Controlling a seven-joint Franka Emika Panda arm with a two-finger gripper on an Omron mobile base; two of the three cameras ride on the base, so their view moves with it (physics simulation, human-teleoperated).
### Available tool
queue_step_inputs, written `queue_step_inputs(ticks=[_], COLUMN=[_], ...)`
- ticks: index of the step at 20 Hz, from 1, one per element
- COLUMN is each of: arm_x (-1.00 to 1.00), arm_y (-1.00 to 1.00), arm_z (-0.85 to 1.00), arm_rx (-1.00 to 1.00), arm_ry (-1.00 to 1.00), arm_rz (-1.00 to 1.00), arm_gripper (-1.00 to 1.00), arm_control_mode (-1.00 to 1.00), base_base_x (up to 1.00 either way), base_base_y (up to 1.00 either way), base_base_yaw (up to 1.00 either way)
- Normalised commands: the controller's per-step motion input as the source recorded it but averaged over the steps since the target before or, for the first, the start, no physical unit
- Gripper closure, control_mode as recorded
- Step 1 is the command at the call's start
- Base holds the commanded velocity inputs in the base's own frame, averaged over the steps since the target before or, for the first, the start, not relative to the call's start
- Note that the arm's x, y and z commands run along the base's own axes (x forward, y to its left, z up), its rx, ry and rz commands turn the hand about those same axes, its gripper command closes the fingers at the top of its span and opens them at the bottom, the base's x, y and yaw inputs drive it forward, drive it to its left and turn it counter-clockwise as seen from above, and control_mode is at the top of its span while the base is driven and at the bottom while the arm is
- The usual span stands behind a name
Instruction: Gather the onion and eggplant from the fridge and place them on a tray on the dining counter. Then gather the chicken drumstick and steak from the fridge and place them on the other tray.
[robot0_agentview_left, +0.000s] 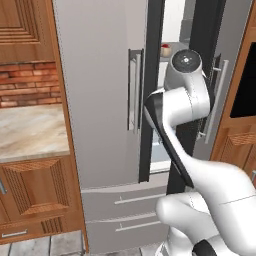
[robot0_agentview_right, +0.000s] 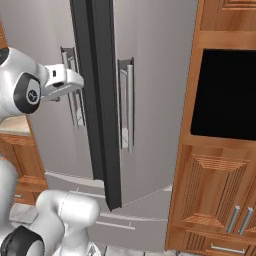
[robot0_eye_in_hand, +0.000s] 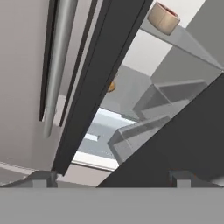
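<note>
The fridge (robot0_agentview_left: 100, 100) stands in front of me with its doors ajar, and a narrow gap opens between their black edges. My arm reaches toward that gap at the height of the handles. In the hand view my gripper (robot0_eye_in_hand: 111, 178) is open, with nothing between its fingertips (robot0_eye_in_hand: 41, 177). It faces the dark edge of a door and the shelves beyond. A small orange-brown lump, apparently the chicken drumstick (robot0_eye_in_hand: 111, 86), peeks out from behind the door edge, mostly hidden. The eggplant, trays and dining counter are out of view.
The steak, beige with a red top (robot0_eye_in_hand: 164, 17), sits on an upper fridge shelf (robot0_agentview_left: 165, 50). The fridge drawers (robot0_agentview_left: 125, 200) lie below the doors. A marbled wall counter (robot0_agentview_left: 30, 130) and wooden cabinets flank the left. A black oven (robot0_agentview_right: 225, 95) in wooden cabinetry stands to the right.
</note>
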Motion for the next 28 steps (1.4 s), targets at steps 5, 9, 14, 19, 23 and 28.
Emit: queue_step_inputs(ticks=[5, 9, 14, 19, 23, 28], arm_x=[0.73, 0.59, 0.54, 0.56, 0.46, 0.23], arm_y=[0.0, 0.06, 0.02, -0.04, -0.24, -0.47], arm_z=[-0.27, -0.24, -0.12, -0.09, -0.04, 0.0], arm_rx=[-0.17, -0.23, -0.24, -0.21, -0.16, -0.11], arm_ry=[0.02, 0.0, 0.06, 0.14, 0.22, 0.17], arm_rz=[0.1, 0.03, 0.0, 0.0, 0.0, 0.0], arm_gripper=[-1.0, -1.0, -1.0, -1.0, -1.0, -1.0], arm_control_mode=[-1.0, -1.0, -1.0, -1.0, -1.0, -1.0], base_base_x=[0.0, 0.0, 0.0, 0.0, 0.0, 0.0], base_base_y=[0.0, 0.0, 0.0, 0.0, 0.0, 0.0], base_base_yaw=[0.0, 0.0, 0.0, 0.0, 0.0, 0.0])
